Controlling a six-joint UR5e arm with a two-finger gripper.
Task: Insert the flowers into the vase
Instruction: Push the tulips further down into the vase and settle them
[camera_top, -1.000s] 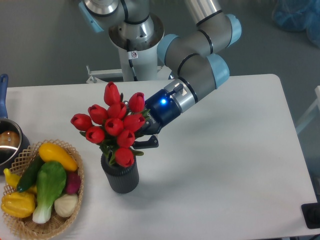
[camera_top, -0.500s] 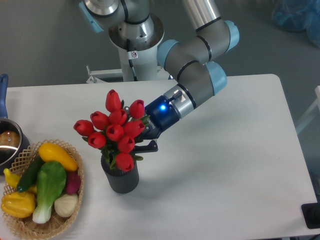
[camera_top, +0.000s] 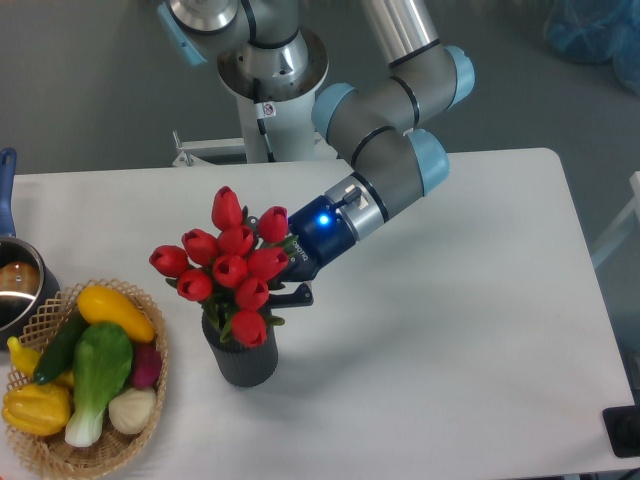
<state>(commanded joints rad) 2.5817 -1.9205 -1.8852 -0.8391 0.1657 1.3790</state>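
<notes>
You are looking at a robotics lab set up for tabletop trials. A grey and pale blue jointed robot arm (camera_top: 390, 130) stands on a round pedestal behind a plain white table (camera_top: 480, 300), over a bare grey floor (camera_top: 90, 80). Props sit at the left: a woven wicker basket of plastic vegetables (camera_top: 85, 385).

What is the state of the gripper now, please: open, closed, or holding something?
Gripper: its fingers reach behind the flowers above the vase; they are nearly closed, in at the stems.
</notes>
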